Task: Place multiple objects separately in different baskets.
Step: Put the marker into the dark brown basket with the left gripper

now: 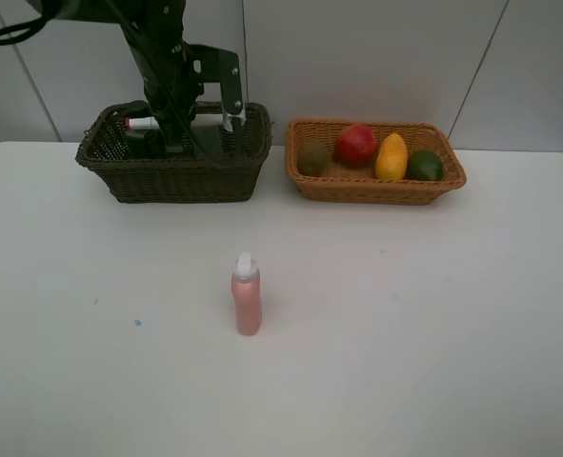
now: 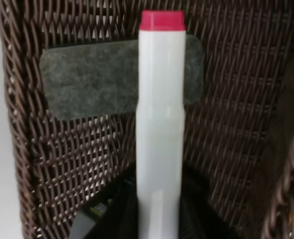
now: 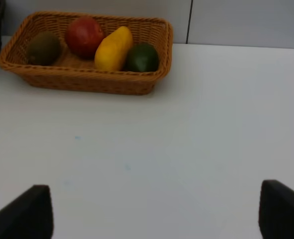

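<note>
My left gripper is down inside the dark basket, shut on the white marker with its red end pointing away. Under the marker, the black eraser lies on the basket floor. In the high view the marker shows beside the left arm. The small pink bottle stands upright alone at mid-table. The orange-tan basket holds the kiwi, pomegranate, mango and lime. My right gripper hangs open over bare table.
The two baskets stand side by side along the table's far edge, by the grey wall. The white table stretches wide around the pink bottle. The right arm is out of the high view.
</note>
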`<state>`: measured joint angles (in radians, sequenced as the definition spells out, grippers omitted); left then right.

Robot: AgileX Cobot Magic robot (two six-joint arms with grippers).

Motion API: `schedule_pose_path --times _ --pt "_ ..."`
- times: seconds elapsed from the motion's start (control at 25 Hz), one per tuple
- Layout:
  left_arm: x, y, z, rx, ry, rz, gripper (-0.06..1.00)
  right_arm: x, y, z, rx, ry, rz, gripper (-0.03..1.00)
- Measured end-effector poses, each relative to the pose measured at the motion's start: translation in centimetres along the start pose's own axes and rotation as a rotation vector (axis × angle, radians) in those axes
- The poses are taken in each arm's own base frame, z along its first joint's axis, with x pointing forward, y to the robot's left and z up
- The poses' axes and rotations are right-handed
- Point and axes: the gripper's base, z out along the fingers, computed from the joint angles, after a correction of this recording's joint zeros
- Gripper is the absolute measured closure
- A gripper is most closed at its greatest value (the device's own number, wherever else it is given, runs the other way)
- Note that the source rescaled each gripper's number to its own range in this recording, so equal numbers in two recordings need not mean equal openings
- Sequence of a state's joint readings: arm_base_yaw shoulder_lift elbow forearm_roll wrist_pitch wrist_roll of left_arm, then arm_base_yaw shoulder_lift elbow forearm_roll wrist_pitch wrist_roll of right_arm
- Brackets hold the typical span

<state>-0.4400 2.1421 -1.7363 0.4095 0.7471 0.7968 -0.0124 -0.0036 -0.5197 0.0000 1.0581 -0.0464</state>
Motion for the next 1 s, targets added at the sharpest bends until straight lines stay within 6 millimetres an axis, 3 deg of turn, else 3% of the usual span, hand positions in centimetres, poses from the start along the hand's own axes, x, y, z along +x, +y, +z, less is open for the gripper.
schedule_pose_path --times 0.28,0.36,0.48,0.6,1.0 --pt "-0.08 -0.07 0.07 0.007 -0.006 -0.008 0.9 0.0 0.0 0.0 0.0 0.0 0.0 -0.03" --pt "-0.12 -0.12 0.07 0.012 -0.011 -0.014 0.73 0.0 0.0 0.0 0.0 0.0 0.0 -0.03" --pt "-0.2 -0.19 0.07 0.02 -0.019 -0.023 0.26 0.0 0.0 0.0 0.0 0.0 0.0 -0.03" --pt "-0.25 -0.18 0.07 0.019 -0.025 -0.025 0.04 0.0 0.0 0.0 0.0 0.0 0.0 -0.03" --pt "-0.27 -0.17 0.07 0.019 -0.027 -0.02 -0.01 0.0 0.0 0.0 0.0 0.0 0.0 -0.03"
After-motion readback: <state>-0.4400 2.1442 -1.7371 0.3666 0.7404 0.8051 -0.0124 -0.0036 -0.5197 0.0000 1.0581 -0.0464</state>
